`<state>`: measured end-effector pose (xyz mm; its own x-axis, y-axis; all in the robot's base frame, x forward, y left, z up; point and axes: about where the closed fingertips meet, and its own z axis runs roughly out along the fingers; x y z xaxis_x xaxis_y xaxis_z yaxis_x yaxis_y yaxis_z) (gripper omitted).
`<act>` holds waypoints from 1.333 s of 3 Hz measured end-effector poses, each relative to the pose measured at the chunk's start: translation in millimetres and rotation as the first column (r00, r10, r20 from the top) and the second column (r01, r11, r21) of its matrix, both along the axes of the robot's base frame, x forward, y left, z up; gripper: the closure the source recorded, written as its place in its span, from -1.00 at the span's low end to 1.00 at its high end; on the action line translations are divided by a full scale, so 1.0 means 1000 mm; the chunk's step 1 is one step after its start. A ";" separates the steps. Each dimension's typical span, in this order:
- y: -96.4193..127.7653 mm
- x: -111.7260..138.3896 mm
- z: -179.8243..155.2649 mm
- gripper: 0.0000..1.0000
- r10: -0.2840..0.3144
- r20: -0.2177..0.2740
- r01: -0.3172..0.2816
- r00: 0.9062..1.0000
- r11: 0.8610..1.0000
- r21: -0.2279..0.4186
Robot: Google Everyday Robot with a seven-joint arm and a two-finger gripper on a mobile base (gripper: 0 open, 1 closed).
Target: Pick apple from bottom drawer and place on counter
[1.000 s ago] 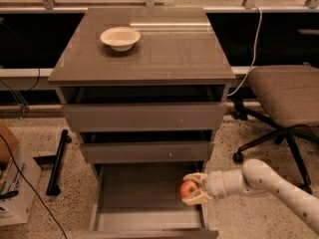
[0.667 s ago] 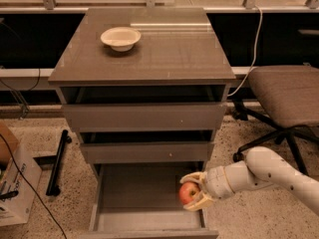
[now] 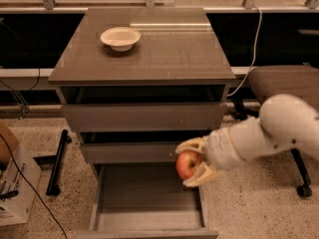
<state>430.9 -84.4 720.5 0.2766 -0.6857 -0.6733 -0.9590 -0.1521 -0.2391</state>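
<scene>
The pale cream two-finger gripper [image 3: 183, 166] is clamped on the small round red apple with yellowish patches [image 3: 187, 164], one finger above it and one below. The apple sits at the right side of the cabinet, over the far right corner of the open grey-brown bottom drawer [image 3: 144, 200] and level with the lower edge of the middle drawer front [image 3: 129, 152]. The white, thick arm [image 3: 259, 136] reaches in from the right. The bottom drawer is pulled out toward the near side, with its flat floor showing. The glossy grey-brown counter top [image 3: 164, 54] carries a small white bowl [image 3: 120, 38] at its far left. A brown-seated office chair [image 3: 284, 83] stands to the right, and a cardboard box [image 3: 15, 188] lies on the speckled floor at the left
</scene>
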 end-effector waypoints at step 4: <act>0.020 0.085 0.085 1.00 0.061 0.128 -0.042 0.990 0.989 -0.142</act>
